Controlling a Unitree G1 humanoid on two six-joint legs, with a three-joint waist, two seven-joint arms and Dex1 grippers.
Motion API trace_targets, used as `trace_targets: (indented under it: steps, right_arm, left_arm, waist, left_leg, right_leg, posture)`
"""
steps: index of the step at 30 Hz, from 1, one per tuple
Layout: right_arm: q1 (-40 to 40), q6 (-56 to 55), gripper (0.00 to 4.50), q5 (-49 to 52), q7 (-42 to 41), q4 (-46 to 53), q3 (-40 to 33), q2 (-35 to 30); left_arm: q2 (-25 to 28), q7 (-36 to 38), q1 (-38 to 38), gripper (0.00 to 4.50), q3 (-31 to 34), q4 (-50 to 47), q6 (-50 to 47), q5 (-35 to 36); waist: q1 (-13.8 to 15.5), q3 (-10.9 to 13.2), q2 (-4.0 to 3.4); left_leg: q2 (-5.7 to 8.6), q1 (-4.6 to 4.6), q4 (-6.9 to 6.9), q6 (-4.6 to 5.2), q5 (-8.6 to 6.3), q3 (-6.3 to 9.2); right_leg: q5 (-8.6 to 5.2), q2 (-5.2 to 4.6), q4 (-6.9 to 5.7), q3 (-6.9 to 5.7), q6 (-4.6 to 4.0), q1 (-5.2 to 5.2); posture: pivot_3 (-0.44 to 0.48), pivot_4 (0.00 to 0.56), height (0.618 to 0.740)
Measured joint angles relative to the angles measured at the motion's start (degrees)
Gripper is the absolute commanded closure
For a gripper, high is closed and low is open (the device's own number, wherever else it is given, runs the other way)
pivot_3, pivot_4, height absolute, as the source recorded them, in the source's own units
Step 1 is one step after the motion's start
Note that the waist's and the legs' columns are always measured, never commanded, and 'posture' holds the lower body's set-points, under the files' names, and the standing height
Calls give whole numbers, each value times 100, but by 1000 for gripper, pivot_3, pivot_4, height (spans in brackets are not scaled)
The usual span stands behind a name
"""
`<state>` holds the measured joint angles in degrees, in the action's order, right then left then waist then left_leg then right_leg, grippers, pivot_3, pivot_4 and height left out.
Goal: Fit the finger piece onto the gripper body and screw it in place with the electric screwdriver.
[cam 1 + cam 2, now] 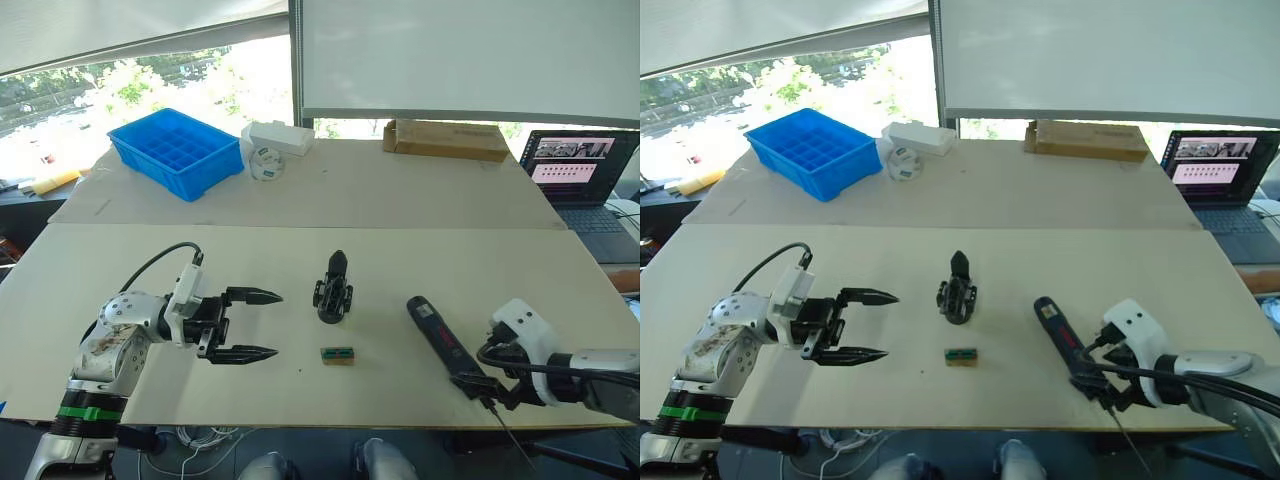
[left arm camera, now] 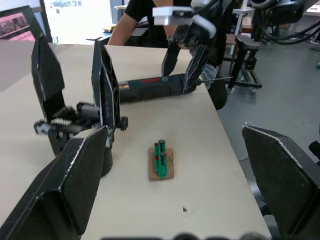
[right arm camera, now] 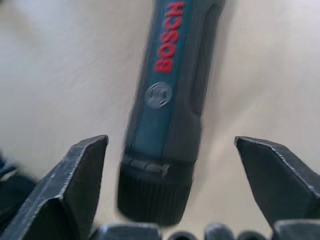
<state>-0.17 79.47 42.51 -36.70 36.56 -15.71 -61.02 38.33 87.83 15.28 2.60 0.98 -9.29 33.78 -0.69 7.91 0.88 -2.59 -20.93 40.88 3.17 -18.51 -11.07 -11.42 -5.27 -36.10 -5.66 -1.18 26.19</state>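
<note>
Black plastic dominates your table: one gripper body [image 1: 333, 290] at frame centre, one cylindrical electric screwdriver [image 1: 437, 333] at lower right, red lettering on its barrel. One small green-brown block [image 1: 337, 355] lies below the body. Your left gripper [image 1: 252, 324] gapes wide; your right gripper [image 1: 476, 388] straddles the screwdriver's bit end, fingers spread.

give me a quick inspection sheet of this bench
surface: pale wooden table, flat.
job's things: gripper body upright mid-table; Bosch electric screwdriver lying flat near the front edge; loose finger piece not made out.
clutter: small green-brown block; blue compartment tray, white box and cardboard box at the back.
grippers: left end effector open, holding nothing; right end effector open, straddling the screwdriver.
cables: black cable on the left arm.
surroundings: laptop, windows, a seated person.
</note>
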Motion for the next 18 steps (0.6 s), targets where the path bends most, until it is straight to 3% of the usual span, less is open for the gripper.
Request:
trace_targets:
  steps: [4, 10, 18]
  right_arm:
    - [-672, 568, 42, 115, -68, -144, 371, -512]
    - [-1481, 1214, 42, 359, 45, -431, 1163, -436]
    - [-1904, 1250, 42, 120, 269, -965, 2082, -452]
  left_arm:
    - [-1, 35, -68, 0, 0, -13, 69, -10]
    - [-9, -75, -83, 0, -9, -65, 62, -11]
    - [-11, -171, -209, 0, -22, -261, 28, -9]
  waist:
    - [1, 1, 9]
    - [10, 0, 11]
    - [1, 0, 11]
  left_leg:
    - [-1, -4, 1, 3, -2, 5]
    - [0, -16, 3, 6, -3, 11]
    - [-1, -16, 4, 4, -2, 10]
  right_leg:
    - [1, -5, 2, -2, -2, 0]
    - [2, -6, 6, -8, -2, 5]
    - [2, -8, 3, -13, -2, 6]
  posture:
    - [0, 150, 740]
    - [0, 150, 740]
    - [0, 150, 740]
